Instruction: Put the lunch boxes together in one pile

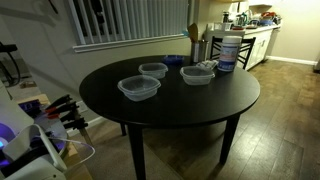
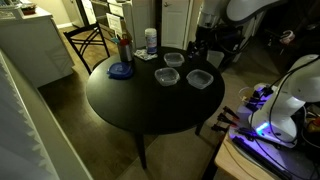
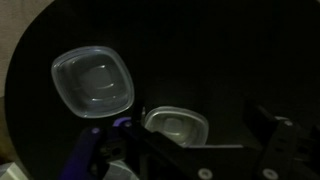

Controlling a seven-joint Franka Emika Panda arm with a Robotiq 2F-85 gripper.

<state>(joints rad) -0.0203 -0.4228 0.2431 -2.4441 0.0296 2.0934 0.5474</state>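
Observation:
Three clear lunch boxes lie apart on the round black table (image 1: pixel 170 105). In both exterior views they show singly: one (image 1: pixel 139 88) (image 2: pixel 199 79), one (image 1: pixel 153 70) (image 2: pixel 167 76), and one (image 1: pixel 198 73) (image 2: pixel 174 60) nearest the tub. My gripper (image 3: pixel 190 150) is open and empty. In the wrist view it hovers over a lunch box (image 3: pixel 176 124) that its body partly hides, and another lunch box (image 3: pixel 93 82) lies up and to the left. In an exterior view the dark gripper (image 2: pixel 203 47) hangs over the table's far edge.
A tall white tub with a white lid (image 1: pixel 227 50) (image 2: pixel 151 41) and a flat blue dish (image 1: pixel 175 61) (image 2: pixel 121 70) stand on the table. A chair stands behind it. A lit bench with equipment (image 2: pixel 270 120) is beside the table.

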